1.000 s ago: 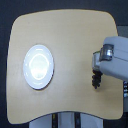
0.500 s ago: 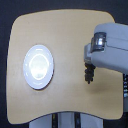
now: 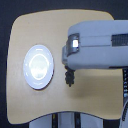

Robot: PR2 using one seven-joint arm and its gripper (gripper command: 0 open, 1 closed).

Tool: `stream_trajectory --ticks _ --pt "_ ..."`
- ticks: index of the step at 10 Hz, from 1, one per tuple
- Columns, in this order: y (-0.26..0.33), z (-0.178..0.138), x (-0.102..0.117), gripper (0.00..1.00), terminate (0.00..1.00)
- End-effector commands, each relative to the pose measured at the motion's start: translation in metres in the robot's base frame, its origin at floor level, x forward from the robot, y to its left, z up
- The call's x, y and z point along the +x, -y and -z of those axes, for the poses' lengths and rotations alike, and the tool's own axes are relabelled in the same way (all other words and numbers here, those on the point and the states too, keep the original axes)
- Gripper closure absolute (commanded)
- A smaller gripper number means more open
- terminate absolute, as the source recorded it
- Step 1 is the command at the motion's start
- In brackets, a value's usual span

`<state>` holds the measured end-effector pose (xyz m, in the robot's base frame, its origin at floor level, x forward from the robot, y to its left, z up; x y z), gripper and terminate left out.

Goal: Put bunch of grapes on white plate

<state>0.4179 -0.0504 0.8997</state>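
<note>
The white plate (image 3: 38, 66) lies on the exterior view's left half of the tan table (image 3: 60, 27), glossy and with nothing on it. A small dark cluster, the bunch of grapes (image 3: 69, 77), pokes out from under the grey arm's front end, a short way to the exterior view's right of the plate rim. It has travelled with the arm, so my gripper (image 3: 68, 70) is shut on it. The bulky arm housing (image 3: 95, 45) hides the fingers themselves and only the top of the grapes.
The arm reaches in from the exterior view's right and covers much of that side of the table. The table's rounded edges show all around, with dark floor beyond and a white stand below the near edge.
The arm has moved toward the exterior view's left, carrying the dark bunch with it, and now looms much larger over the table. The bunch is now close to the plate, which has not moved.
</note>
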Motion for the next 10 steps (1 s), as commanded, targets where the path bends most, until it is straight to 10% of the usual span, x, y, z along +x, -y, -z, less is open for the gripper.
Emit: stream_trajectory --ticks 1,10 --pt "-0.106 0.028 -0.006 1.00 0.00" --pt "-0.207 0.088 0.021 1.00 0.00"
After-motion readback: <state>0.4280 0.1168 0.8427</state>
